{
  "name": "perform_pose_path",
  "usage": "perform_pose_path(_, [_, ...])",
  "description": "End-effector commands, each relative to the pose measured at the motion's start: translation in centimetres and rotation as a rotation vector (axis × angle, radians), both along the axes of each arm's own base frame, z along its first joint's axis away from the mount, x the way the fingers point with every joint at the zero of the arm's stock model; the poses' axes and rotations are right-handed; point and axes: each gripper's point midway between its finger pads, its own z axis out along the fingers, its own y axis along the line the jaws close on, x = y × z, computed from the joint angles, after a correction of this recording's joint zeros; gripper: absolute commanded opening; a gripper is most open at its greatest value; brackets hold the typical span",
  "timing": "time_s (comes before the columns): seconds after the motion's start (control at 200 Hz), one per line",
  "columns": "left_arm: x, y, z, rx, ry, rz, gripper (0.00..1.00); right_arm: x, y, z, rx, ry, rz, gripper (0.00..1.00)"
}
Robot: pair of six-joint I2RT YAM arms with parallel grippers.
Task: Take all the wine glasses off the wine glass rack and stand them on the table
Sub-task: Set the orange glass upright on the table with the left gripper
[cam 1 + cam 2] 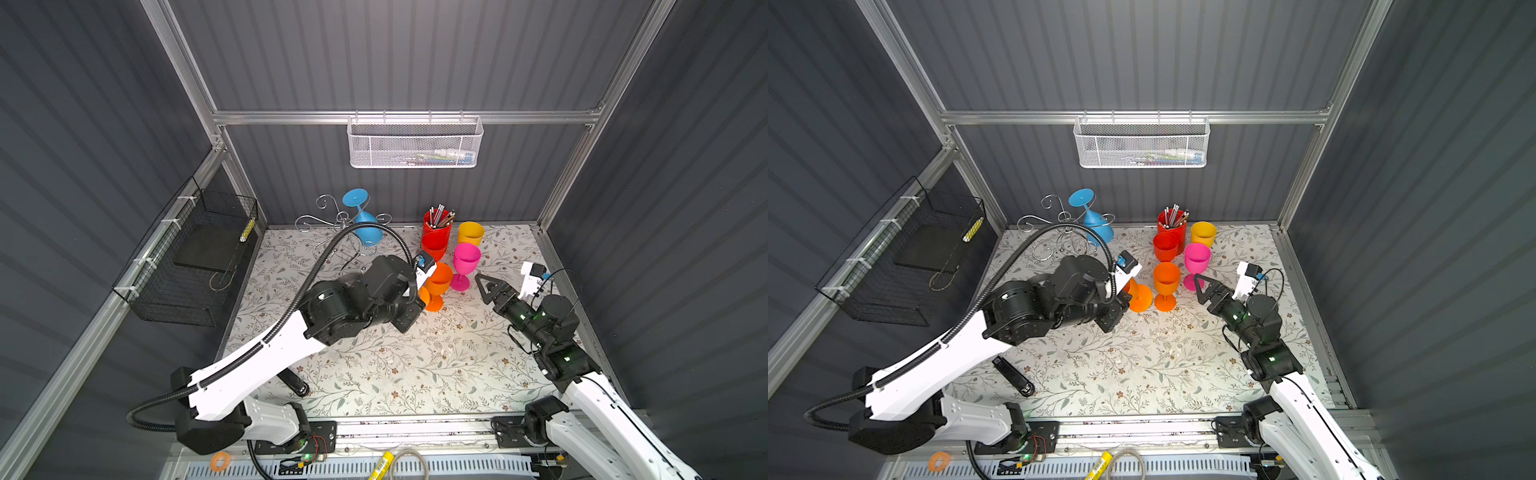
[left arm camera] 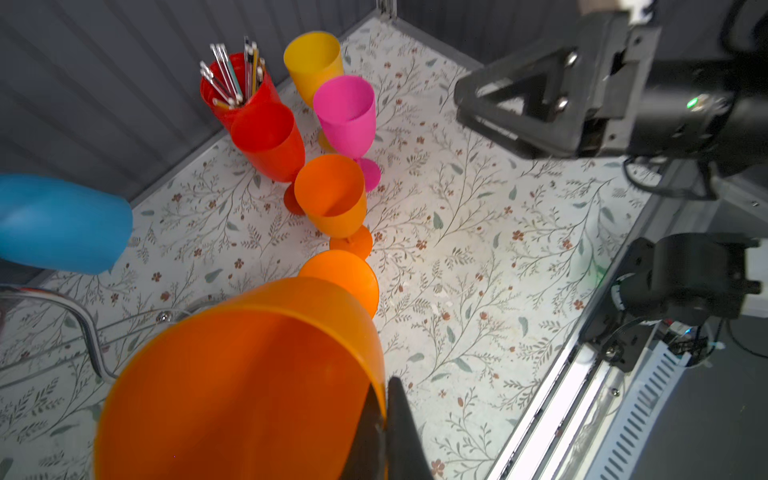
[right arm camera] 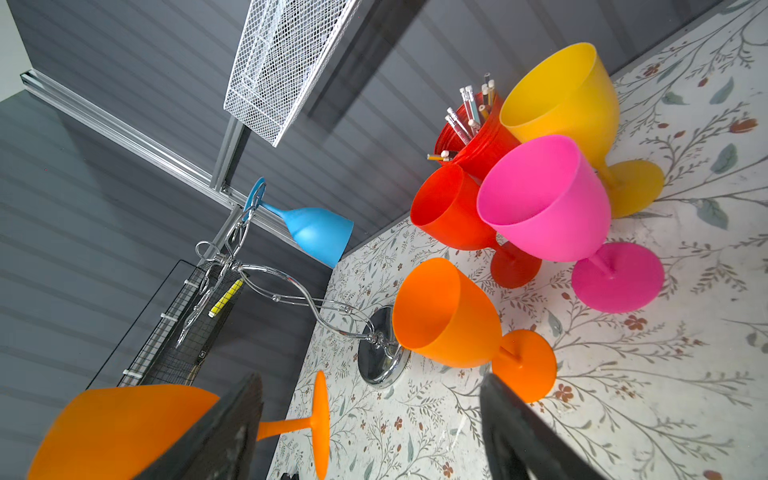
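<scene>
A black wire-mesh basket [image 1: 187,266] hangs on the left wall. Beside it, at the back of the flowered surface [image 1: 395,365], stands the chrome wire wine glass rack [image 1: 344,217] with curled arms. In both top views a black ribbed cable hose [image 1: 286,314] crosses it and the left arm hides its round base [image 3: 376,361], which only the right wrist view shows. A blue plastic wine glass [image 1: 368,228] hangs upside down from one arm.

The left arm reaches toward the middle. From above, its wrist covers the left fingers [image 2: 401,428] and nearly all of their load. The left wrist view shows them clenched on the rim of a tilted orange plastic wine glass [image 2: 249,374], whose bowl the frame cuts off. This glass is clear of the rack, to its right. Its foot is just beside a standing orange glass [image 1: 1166,278]; the foot is off the surface.

The right arm is folded near the right edge. The right fingers [image 3: 232,428] are spread wide, grasping nothing, near the foot of a pink plastic glass [image 1: 466,255].
</scene>
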Motion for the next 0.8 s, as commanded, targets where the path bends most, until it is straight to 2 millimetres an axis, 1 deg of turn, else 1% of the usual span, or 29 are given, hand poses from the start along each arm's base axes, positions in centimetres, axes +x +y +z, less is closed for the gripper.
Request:
perform_pose_path(0.0, [0.5, 0.4, -2.3, 0.086, 0.037, 0.043, 0.0, 0.0, -0.2, 1.5, -0.013, -0.038, -0.008, 0.83])
perform_pose_path(0.13, [1.4, -0.4, -4.9, 0.166, 0.048, 0.053, 0.0, 0.0, -0.2, 1.5, -0.013, -0.039, -0.005, 0.83])
perform_pose_path(0.185, [1.9, -0.3, -5.8, 0.198, 0.05, 0.061, 0.0, 0.0, -0.1, 1.4, -0.014, -0.037, -0.002, 0.84])
perform_pose_path(0.205, [2.3, -0.8, -5.8, 0.177, 0.044, 0.063, 0.0, -0.1, -0.1, 1.4, -0.013, -0.036, 0.0, 0.84])
perform_pose_path(0.245, [2.7, -1.1, -6.4, 0.178, 0.06, 0.059, 0.0, -0.1, -0.1, 1.3, -0.013, -0.036, 0.002, 0.84])
perform_pose_path(0.395, [3.4, -2.4, -8.6, 0.196, 0.091, 0.048, 0.0, -0.1, -0.1, 1.0, -0.02, -0.033, 0.001, 0.86])
perform_pose_path(0.56, [4.0, -2.8, -10.9, 0.225, 0.122, 0.053, 0.0, -0.3, -0.2, 0.7, -0.028, -0.034, -0.003, 0.87])
perform_pose_path(0.665, [4.9, -2.4, -12.2, 0.226, 0.133, 0.073, 0.0, -0.3, -0.3, 0.5, -0.033, -0.03, -0.005, 0.87])
perform_pose_path(0.795, [5.5, -2.7, -13.3, 0.2, 0.143, 0.08, 0.0, -0.3, -0.3, 0.4, -0.039, -0.031, -0.006, 0.88])
